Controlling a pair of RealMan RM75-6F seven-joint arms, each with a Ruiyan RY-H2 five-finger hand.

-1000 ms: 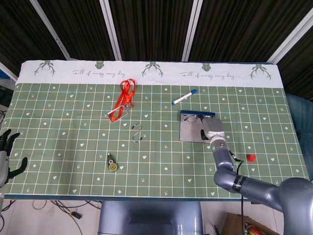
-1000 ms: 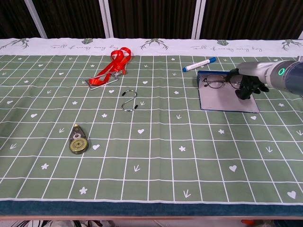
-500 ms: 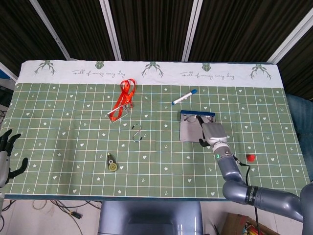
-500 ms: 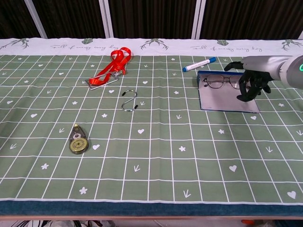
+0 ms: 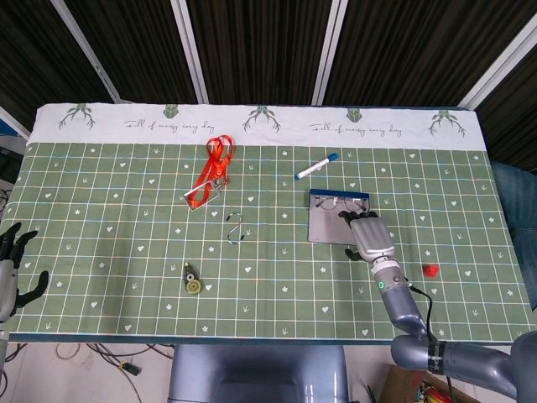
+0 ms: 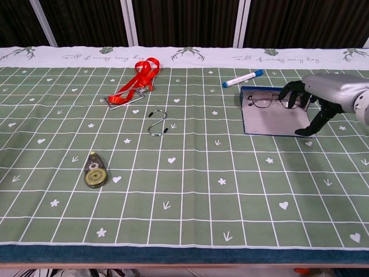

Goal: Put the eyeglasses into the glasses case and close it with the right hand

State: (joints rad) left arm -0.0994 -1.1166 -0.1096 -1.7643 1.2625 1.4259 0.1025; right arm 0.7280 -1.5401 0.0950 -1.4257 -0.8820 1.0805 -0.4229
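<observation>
The eyeglasses [image 6: 266, 99] already lie in the open glasses case [image 6: 271, 122], toward its far blue edge, at centre right of the chest view; the step in hand looks to be the closing. The right hand [image 6: 314, 101] hovers at the case's right side, fingers spread and curved, grasping nothing; its fingertips [image 6: 287, 92] sit just beside the right end of the frame, though whether they touch it I cannot tell; one finger reaches down toward the near right corner of the flat grey panel. My judgement: the next move calls for getting fingers under that near panel's edge and folding it over toward the far side, without dragging the case or catching the spectacles.

The left hand [image 5: 12, 267] rests at the lower left edge of the head view, fingers apart, empty.

Writing: a cursive line is printed twice along the white border of the cloth [image 5: 268, 126] at the top; it seems to begin "Full of", the rest too small to read surely; the blue-capped marker [image 6: 243, 78] shows no legible label.
</observation>
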